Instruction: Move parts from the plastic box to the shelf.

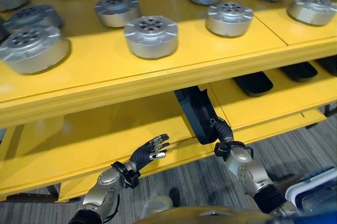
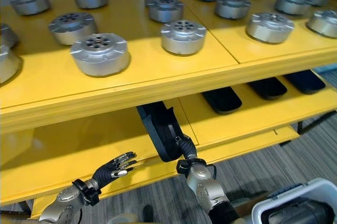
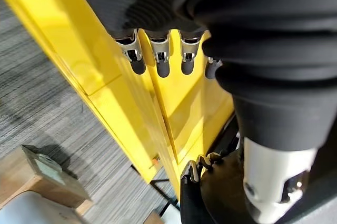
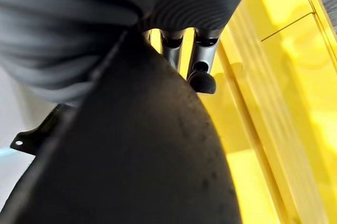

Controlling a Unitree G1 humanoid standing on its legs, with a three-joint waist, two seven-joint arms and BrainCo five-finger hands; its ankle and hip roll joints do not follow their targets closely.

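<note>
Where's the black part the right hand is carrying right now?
The black part is in the right hand, over the lower shelf's front edge, left of the black parts already lying there.

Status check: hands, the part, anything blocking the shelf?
Right hand gripping black part, nose in over lower yellow shelf. Left hand open, empty, at shelf edge. Slot ahead looks free; other black parts lie farther right.

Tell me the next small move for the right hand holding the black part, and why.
Probably push the black part further onto the lower shelf, then let go. The right hand grips its near end, and the part lies angled over the shelf's front edge, only partly in. Other black parts already lie fully on that level. The left hand hovers open beside it.
</note>
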